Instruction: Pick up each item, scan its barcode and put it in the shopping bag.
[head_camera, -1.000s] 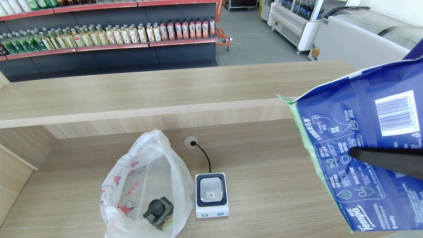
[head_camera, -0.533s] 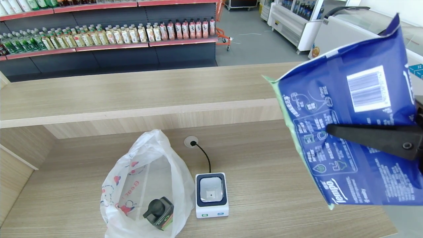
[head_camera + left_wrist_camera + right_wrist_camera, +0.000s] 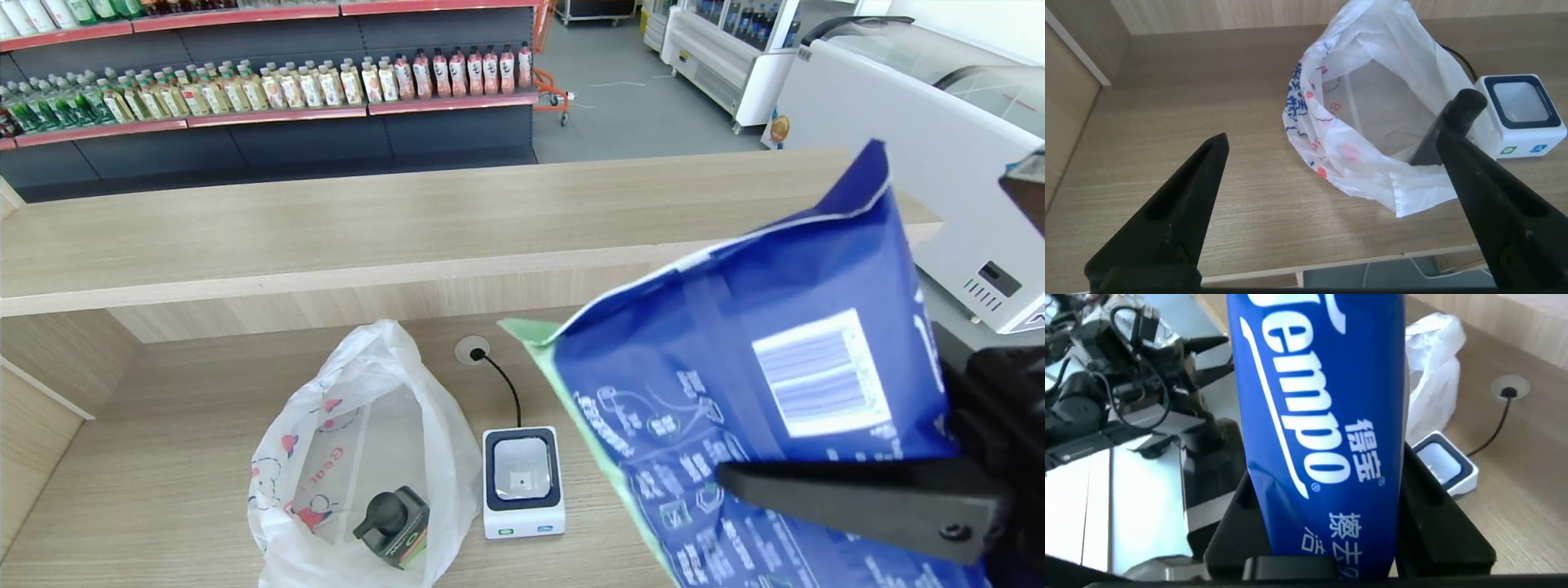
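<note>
While my right jaws stay clamped on the one blue tissue pack (image 3: 775,392), I count what else is here. One black finger (image 3: 857,502) lies across the pack's printed face in the head view, and in the right wrist view the pack stands squeezed between both fingers. It is up in the air on my right, tilted, with its white barcode label (image 3: 820,384) turned up toward my head camera.

On the tabletop (image 3: 188,425) I count one white shopping bag (image 3: 359,384), its mouth open, and one dark boxed item (image 3: 392,527) already lying inside it. Just beside the bag, on its right, sits one white scanner (image 3: 522,482), with one black cable (image 3: 504,384) running from it to a round port (image 3: 473,351) in the tabletop. My left jaws are spread wide and hold nothing; they hang above the tabletop, looking down on the bag.

Compared with half a second ago, the pack has swung leftward. It was at the right edge; now its green-edged corner (image 3: 522,331) hangs above the tabletop just right of the port. Bag, boxed item and scanner have not moved.
</note>
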Motion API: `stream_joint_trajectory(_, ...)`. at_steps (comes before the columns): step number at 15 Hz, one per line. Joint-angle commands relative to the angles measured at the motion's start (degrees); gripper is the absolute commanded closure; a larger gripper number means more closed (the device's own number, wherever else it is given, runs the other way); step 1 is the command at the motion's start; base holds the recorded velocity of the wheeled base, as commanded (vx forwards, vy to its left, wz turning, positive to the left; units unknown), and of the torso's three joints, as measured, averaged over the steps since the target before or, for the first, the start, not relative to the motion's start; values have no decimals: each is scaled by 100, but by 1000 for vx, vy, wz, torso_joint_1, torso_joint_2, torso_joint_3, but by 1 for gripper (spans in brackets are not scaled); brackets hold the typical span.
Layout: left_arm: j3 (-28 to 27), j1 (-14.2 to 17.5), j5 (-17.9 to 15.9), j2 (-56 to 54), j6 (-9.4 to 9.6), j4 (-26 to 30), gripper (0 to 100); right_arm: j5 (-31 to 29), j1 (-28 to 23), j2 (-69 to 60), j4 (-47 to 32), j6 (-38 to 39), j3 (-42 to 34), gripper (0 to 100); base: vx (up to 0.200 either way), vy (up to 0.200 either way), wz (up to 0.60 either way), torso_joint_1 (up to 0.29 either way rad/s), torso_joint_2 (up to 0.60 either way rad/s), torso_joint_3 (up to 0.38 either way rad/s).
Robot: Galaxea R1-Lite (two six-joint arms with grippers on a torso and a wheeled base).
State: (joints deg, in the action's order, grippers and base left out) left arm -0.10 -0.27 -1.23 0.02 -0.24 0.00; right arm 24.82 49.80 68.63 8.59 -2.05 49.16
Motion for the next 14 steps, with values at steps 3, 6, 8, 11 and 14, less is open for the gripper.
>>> stream_joint_trajectory(3,1,0,0,-2,-2,0,0,120,109,98,-104,-173,102,100,0,0,0,0,0,0)
stream_joint_trajectory(6,1,0,0,-2,-2,0,0,128,100,221,-121,-138,375,100,0,0,0,0,0,0)
stream_joint_trajectory(8,1,0,0,-2,-2,0,0,128,267,335,-121,-147,515,100,0,0,0,0,0,0)
stream_joint_trajectory(11,1,0,0,-2,-2,0,0,128,381,396,-121,-173,524,100,0,0,0,0,0,0)
stream_joint_trajectory(14,1,-8,0,-2,-2,0,0,120,408,440,-104,-182,515,100,0,0,0,0,0,0)
